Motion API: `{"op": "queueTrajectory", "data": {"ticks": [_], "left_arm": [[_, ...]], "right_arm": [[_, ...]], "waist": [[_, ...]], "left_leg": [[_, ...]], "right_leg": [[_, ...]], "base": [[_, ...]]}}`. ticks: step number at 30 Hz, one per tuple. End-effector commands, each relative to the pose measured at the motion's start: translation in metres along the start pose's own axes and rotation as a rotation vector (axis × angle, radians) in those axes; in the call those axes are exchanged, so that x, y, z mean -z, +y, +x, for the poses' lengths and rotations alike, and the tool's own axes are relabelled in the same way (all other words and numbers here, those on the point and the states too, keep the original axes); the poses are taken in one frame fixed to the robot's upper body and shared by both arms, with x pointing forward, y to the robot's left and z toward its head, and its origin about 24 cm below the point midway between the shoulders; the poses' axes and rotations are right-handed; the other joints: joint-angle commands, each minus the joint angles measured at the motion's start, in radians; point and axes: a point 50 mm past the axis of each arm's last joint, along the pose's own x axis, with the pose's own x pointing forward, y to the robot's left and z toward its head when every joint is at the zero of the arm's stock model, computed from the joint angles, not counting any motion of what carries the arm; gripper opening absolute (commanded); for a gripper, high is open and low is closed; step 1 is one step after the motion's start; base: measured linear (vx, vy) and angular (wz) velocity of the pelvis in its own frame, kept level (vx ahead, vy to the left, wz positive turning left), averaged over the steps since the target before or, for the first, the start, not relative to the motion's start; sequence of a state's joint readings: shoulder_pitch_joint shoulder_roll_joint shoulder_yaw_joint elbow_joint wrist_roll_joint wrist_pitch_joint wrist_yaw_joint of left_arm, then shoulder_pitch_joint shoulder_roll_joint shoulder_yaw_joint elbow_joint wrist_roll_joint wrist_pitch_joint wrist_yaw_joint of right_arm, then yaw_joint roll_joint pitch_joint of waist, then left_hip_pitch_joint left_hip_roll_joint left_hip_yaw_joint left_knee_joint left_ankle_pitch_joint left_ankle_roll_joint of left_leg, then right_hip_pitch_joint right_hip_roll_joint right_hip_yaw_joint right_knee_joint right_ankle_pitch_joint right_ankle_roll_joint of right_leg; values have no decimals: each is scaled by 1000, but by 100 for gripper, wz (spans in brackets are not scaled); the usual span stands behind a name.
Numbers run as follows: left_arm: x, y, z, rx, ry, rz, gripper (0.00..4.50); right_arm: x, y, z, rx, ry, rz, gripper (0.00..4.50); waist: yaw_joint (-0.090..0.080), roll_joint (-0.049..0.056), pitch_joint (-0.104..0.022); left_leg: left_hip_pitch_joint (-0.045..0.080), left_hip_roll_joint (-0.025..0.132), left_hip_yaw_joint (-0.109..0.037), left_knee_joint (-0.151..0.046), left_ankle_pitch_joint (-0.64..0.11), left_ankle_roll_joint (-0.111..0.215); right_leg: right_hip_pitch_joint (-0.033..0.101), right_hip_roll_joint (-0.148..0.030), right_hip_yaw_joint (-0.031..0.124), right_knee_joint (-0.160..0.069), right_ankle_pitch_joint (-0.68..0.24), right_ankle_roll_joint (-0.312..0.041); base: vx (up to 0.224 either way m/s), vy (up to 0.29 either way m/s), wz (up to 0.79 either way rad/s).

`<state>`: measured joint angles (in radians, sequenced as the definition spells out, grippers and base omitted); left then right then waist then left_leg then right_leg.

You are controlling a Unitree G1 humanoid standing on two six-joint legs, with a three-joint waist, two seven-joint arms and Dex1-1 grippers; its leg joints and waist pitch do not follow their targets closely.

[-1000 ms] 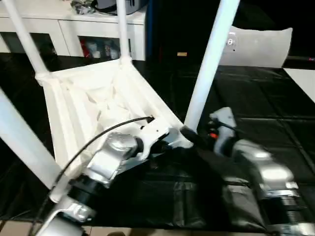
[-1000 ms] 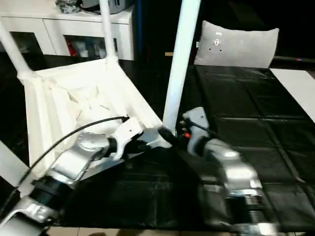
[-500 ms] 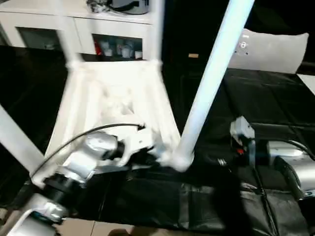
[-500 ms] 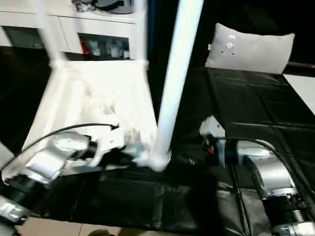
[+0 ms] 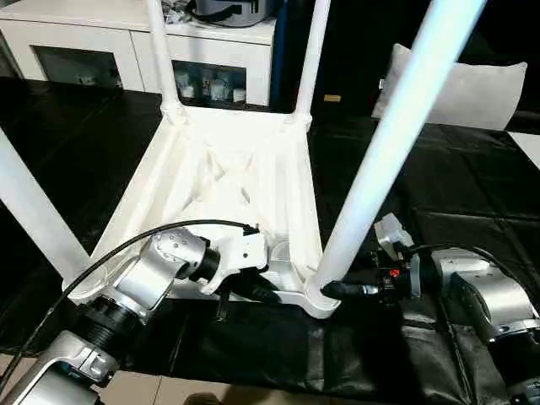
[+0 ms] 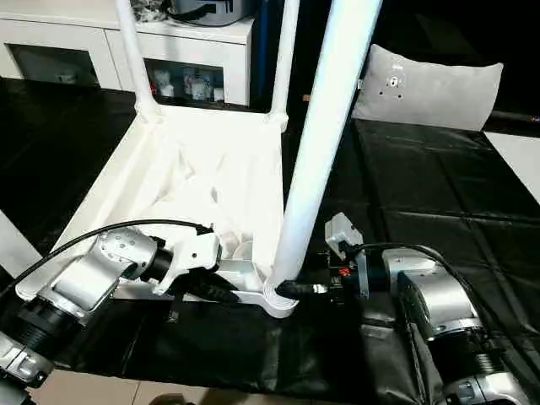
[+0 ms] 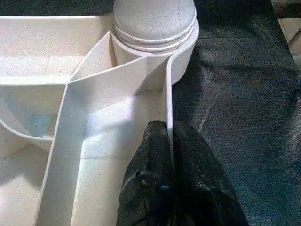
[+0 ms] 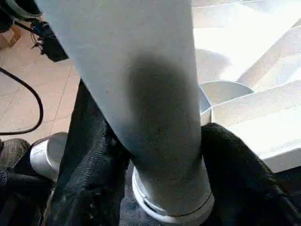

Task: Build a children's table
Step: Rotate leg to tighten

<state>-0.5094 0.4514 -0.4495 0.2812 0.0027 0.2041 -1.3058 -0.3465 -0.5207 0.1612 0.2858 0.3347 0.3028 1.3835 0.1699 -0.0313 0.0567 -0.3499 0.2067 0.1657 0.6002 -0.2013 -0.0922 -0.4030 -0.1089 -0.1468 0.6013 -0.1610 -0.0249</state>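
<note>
The children's table lies upside down on the black mat, its ribbed white tabletop [image 5: 228,169] facing up with four white legs standing in the corner sockets. My left gripper [image 5: 253,291] is shut on the thin near rim wall [image 7: 168,101], one finger on each side, close to the near-right socket. My right gripper [image 5: 333,289] reaches in from the right at the foot of the near-right leg [image 5: 388,152]. Its black fingers [image 8: 89,155] press against both sides of that leg just above the socket.
A white cabinet [image 5: 101,42] with glass doors stands behind the table. A grey pillow [image 5: 472,89] lies at the back right. The black mat [image 5: 439,186] stretches right of the table, with tan floor [image 5: 169,392] along its near edge.
The whole view has shifted. My right gripper has come back in from the right and narrowed around the foot of the near-right leg. The left gripper keeps its hold on the rim.
</note>
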Motion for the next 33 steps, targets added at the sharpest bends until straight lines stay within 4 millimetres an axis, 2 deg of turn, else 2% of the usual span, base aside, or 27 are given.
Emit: {"op": "queueTrajectory", "data": {"ticks": [1,5,6,8,10,11,13,14,15,17,19,22,23,24,27,29,32,33], "left_arm": [[-10,1,2,29,-20,46,0],[-10,4,2,-19,-36,-3,0],[-10,6,2,-60,-45,-39,0],[-10,8,4,-96,-54,-66,0],[-12,11,7,-169,-84,-122,0],[-15,14,12,-230,-104,-171,0],[-16,17,17,-292,-109,-217,0],[-17,18,19,-312,-109,-231,0],[-18,20,21,-341,-109,-251,0],[-28,25,34,-429,-150,-313,0],[-35,27,42,-468,-167,-331,0],[-43,27,50,-486,-169,-328,0],[-43,27,50,-486,-169,-328,0],[-42,27,50,-484,-160,-321,0],[-37,25,45,-485,-144,-293,0],[-35,24,45,-480,-138,-288,0],[-32,23,43,-474,-135,-291,0],[-30,22,42,-468,-131,-288,0]], "right_arm": [[-2,1,0,-15,-25,7,209],[1,1,2,34,-56,27,202],[2,-2,4,92,-70,39,201],[2,-5,6,149,-78,50,200],[4,-15,12,313,-76,71,199],[4,-23,17,440,-76,106,198],[3,-29,23,548,-87,147,196],[3,-31,25,578,-91,166,195],[2,-32,28,621,-95,173,195],[0,-49,30,829,-154,275,194],[-1,-54,30,895,-157,282,194],[-4,-54,34,902,-157,215,194],[-4,-54,34,902,-157,215,228],[-4,-52,37,886,-159,200,249],[-5,-44,40,834,-168,163,265],[-7,-40,41,790,-180,149,296],[-10,-36,39,729,-178,107,311],[-10,-35,36,701,-180,92,334]], "waist": [[-6,-8,-71],[-6,-8,-69],[-8,-5,-68],[-11,-7,-67],[-17,-5,-65],[-25,-7,-65],[-44,-8,-64],[-58,-7,-65],[-67,-11,-66],[-79,-10,-66],[-83,-8,-70],[-78,-8,-71],[-76,-8,-73],[-70,-4,-76],[-61,-5,-79],[-52,-6,-80],[-49,-4,-77],[-48,-3,-77]], "left_leg": [[-1,35,-3,-75,-155,36],[-1,33,-2,-75,-169,32],[0,33,-3,-77,-183,26],[0,32,-4,-78,-194,16],[1,30,-5,-78,-213,6],[-2,28,-8,-80,-216,-6],[-10,24,-14,-81,-229,-21],[-9,21,-16,-80,-240,-25],[-6,19,-14,-77,-241,-18],[-7,19,-12,-76,-233,-7],[-7,15,-13,-73,-223,-8],[-6,20,-10,-74,-194,12],[-8,20,-10,-74,-182,16],[-7,23,-8,-73,-149,27],[-8,24,-5,-72,-94,42],[-10,23,-3,-71,-64,56],[-9,24,-1,-73,-79,62],[-8,24,-1,-73,-98,59]], "right_leg": [[58,-62,67,-72,-325,-135],[57,-64,67,-77,-357,-128],[57,-63,66,-81,-377,-120],[56,-64,64,-84,-402,-110],[54,-64,61,-89,-446,-95],[57,-63,57,-92,-469,-80],[64,-62,49,-97,-503,-51],[63,-61,45,-102,-517,-40],[60,-62,44,-108,-526,-34],[55,-59,46,-107,-508,-44],[57,-59,41,-109,-513,-42],[54,-57,50,-102,-432,-62],[57,-56,51,-98,-408,-67],[56,-55,57,-86,-327,-94],[63,-54,62,-70,-218,-136],[66,-54,63,-65,-173,-148],[66,-55,63,-67,-198,-146],[66,-57,62,-71,-231,-138]], "base": [[0,0,0],[0,0,0],[0,0,0],[0,0,0],[0,0,0],[0,0,0],[0,0,0],[0,0,0],[0,0,0],[0,0,0],[0,0,0],[0,0,0],[0,0,0],[0,0,0],[0,0,0],[0,0,0],[0,0,0],[0,0,0]]}}
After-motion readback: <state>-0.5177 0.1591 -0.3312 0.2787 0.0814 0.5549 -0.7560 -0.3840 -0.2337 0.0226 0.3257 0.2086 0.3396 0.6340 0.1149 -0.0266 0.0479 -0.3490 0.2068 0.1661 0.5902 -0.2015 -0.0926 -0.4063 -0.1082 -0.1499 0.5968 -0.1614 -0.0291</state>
